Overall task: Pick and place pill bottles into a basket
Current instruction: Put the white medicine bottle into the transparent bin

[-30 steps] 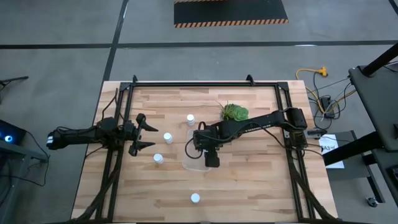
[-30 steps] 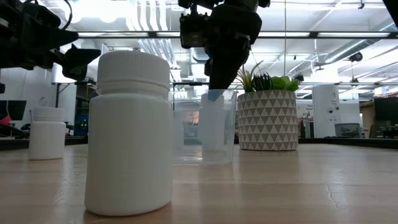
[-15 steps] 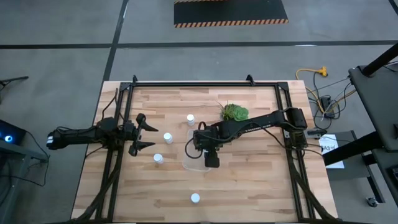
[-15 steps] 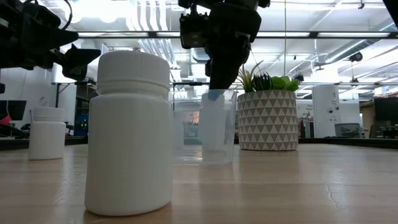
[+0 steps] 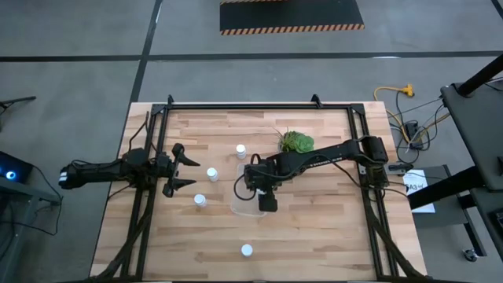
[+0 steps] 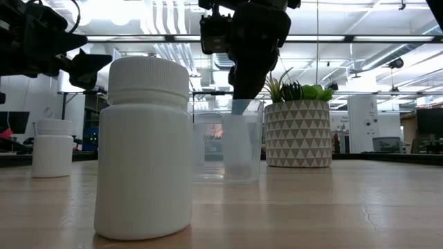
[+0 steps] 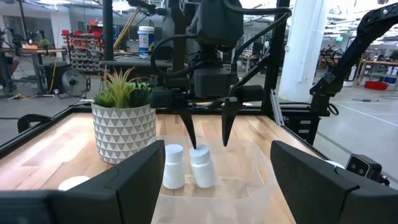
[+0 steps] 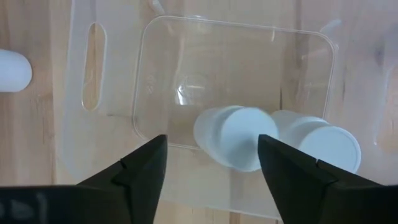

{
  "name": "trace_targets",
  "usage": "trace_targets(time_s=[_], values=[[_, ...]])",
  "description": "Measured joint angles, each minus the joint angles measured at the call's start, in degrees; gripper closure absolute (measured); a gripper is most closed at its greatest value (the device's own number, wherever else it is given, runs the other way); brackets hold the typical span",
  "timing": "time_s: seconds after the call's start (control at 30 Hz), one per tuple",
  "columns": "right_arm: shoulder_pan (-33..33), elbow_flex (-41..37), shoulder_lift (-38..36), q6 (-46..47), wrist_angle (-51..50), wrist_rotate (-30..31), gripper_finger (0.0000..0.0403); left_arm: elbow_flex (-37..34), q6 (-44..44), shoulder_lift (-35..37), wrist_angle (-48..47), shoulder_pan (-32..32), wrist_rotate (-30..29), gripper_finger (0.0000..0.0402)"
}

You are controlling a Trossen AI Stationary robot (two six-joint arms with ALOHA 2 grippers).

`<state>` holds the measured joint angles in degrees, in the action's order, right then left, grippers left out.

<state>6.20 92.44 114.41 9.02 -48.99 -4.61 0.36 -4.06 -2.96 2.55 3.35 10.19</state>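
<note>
Two pill bottles [image 8: 233, 137] stand in the basket [image 8: 106, 155] (side by side).

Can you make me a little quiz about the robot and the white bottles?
1. True or false: the right gripper is open above the basket.
2. How many pill bottles stand inside the basket?
3. Which stands beside the basket: A) potted plant, B) a red ball, C) a book?

Key: 1 true. 2 two. 3 A.
</note>
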Motion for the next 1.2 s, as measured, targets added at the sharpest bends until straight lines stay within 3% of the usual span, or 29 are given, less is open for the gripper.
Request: trace_targets(time_s=[0.27,0.57,1.2], values=[[0.00,0.00,0.04,-0.02,0.00,0.10,0.0136,0.00,0.00,0.01,0.00,0.00,0.00,0.0127],[0.02,1.03,0.04,0.26,-0.01,-0.38,0.0133,0.00,-0.01,0.00,0.00,0.00,-0.01,0.0127],[4.99,14.06,0.04,4.50,-0.09,-3.10,0.0142,0.00,0.00,0.01,0.00,-0.01,0.01,0.0127]])
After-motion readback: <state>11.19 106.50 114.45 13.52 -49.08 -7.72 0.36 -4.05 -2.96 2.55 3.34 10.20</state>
